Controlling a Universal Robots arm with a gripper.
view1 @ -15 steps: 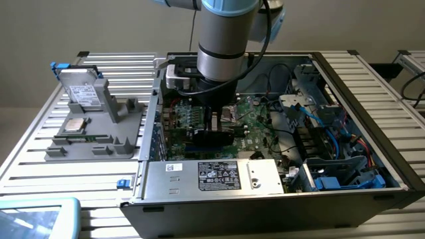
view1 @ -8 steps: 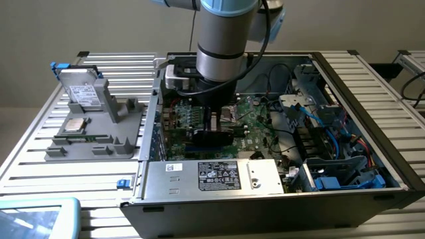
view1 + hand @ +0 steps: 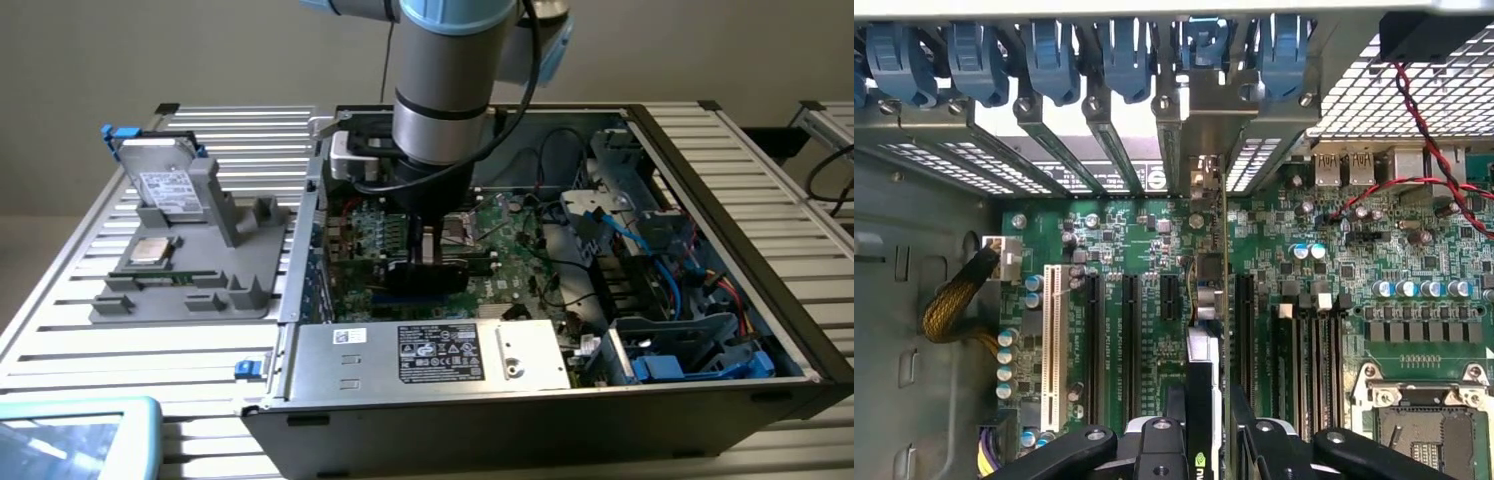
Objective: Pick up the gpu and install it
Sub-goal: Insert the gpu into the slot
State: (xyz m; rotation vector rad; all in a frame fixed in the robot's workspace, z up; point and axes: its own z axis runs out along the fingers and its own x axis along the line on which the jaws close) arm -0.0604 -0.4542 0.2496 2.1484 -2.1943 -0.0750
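Note:
The gpu hangs on edge, black cooler side showing, low over the green motherboard inside the open computer case. My gripper is shut on its upper edge. In the wrist view the gpu appears edge-on between my two black fingers, with my gripper closed around it. Its thin silvery bracket reaches toward the rear slot openings. The card stands in line with the black expansion slots. I cannot tell whether its edge touches a slot.
A grey holder at the exterior view's left carries a hard drive, a CPU and a RAM stick. The power supply, blue cables, a yellow braided cable and blue slot clips crowd the case.

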